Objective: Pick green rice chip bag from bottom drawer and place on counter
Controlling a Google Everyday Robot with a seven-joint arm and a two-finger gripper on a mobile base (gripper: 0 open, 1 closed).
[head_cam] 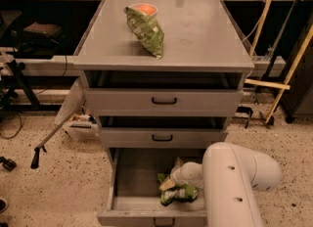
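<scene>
The bottom drawer (131,179) of the grey cabinet is pulled open. The crumpled bright-green rice chip bag (180,193) lies at its front right, on the drawer floor. My gripper (172,179) reaches down into the drawer right at the bag's upper left edge, at the end of the white arm (230,187). The arm's thick link hides the drawer's right side. The grey counter (205,30) bears a darker leaf-patterned bag (145,29) at its back left.
An orange-topped bowl (145,9) stands behind the leaf-patterned bag. The two upper drawers (164,101) are slightly open. A cane (49,138) and a plastic box (80,123) sit on the floor to the left. Wooden poles (288,74) lean at the right.
</scene>
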